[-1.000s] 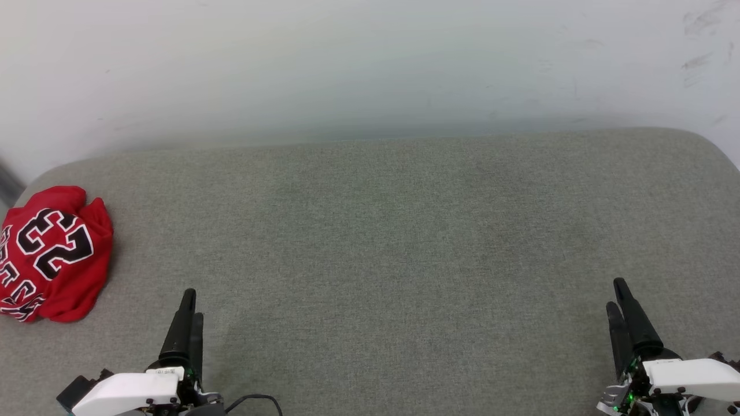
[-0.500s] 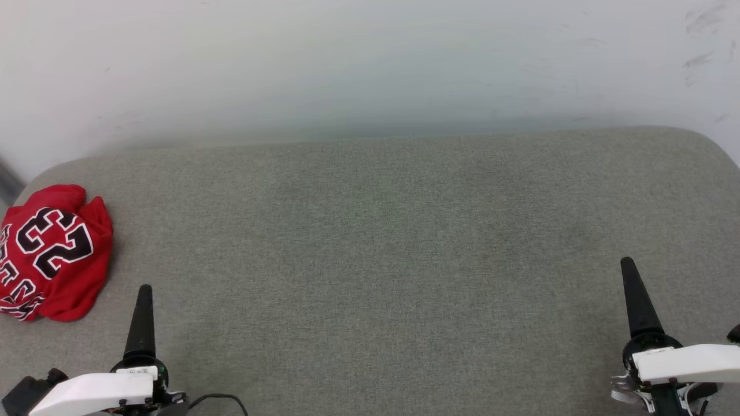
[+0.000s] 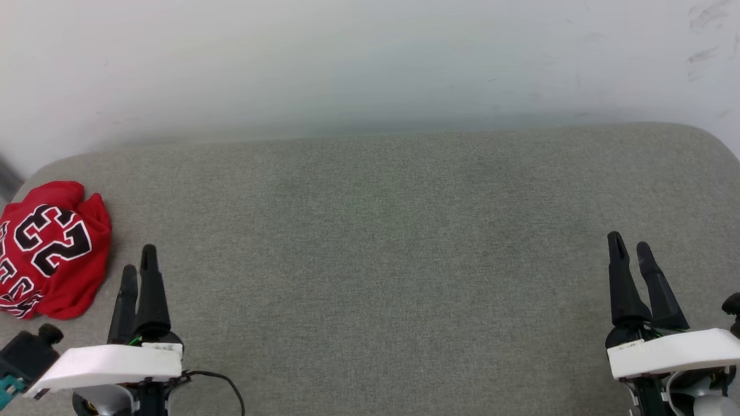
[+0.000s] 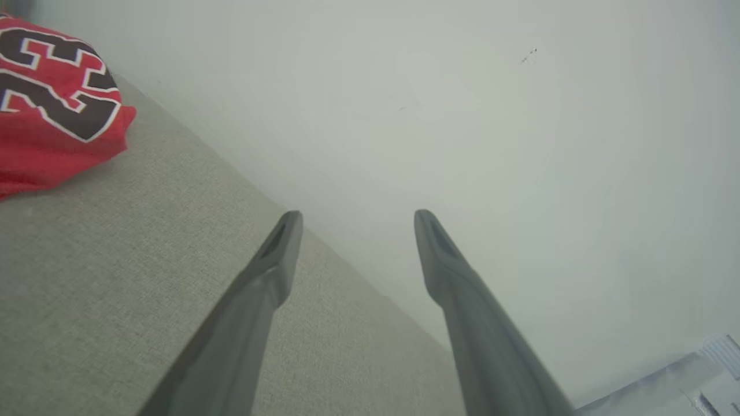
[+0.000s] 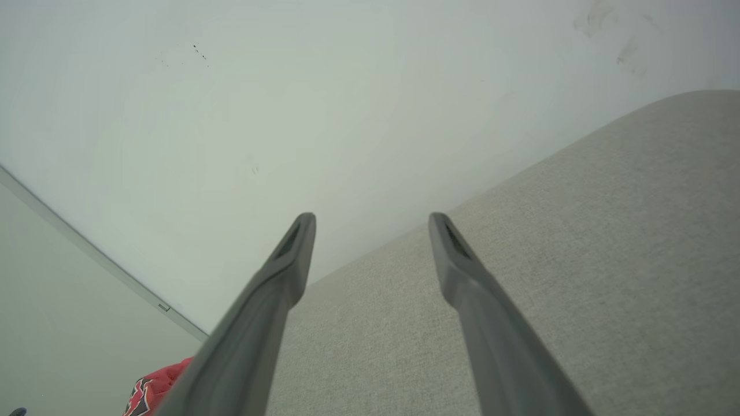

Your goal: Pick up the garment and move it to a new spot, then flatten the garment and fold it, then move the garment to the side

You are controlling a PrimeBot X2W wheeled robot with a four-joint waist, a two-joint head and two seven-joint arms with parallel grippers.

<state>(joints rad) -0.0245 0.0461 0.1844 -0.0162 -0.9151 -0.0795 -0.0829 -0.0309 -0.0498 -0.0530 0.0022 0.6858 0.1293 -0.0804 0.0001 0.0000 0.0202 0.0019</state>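
The red jersey [image 3: 52, 248] lies crumpled at the left edge of the grey fabric cushion [image 3: 376, 242], its black number 23 facing up; the left gripper [image 3: 139, 260] sits just to its right on the near side, apart from the cloth, fingers spread and holding nothing; the right gripper [image 3: 629, 242] is at the near right, well apart from the jersey, likewise parted and empty; a pale wall [image 3: 347, 58] stands behind the cushion's far edge.

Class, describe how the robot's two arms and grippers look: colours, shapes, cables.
Both the left gripper and right gripper carry two long, dark, tapering fingers, slotted near the tips, on white wrist housings. A black cable loops from the left wrist, beside a black-and-teal part.
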